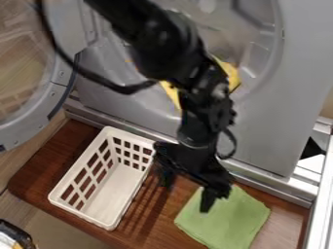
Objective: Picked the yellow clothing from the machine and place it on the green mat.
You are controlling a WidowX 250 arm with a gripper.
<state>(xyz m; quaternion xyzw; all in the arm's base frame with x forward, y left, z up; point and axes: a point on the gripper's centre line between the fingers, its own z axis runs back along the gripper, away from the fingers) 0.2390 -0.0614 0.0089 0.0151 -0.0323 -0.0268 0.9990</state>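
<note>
Yellow clothing (228, 73) lies at the lower part of the round opening of the machine (302, 63), partly hidden behind the black arm (162, 44); a piece shows on either side, and whether they join behind it I cannot tell. The claw (187, 190) hangs over the table (153, 216) with its fingers spread wide, one beside the basket (79, 212) and the other over the part of the green mat (228, 219) nearest the machine, hiding some of it. The basket stands toward the table's left end, its corner by the claw partly covered. The mat lies toward the right end, near the edge along the machine, its lowest corner cut off or nearly so. The door (57, 95) is cut off at left, as is a dark, shiny thing (14, 233) at lower left, too little of it showing to name.
</note>
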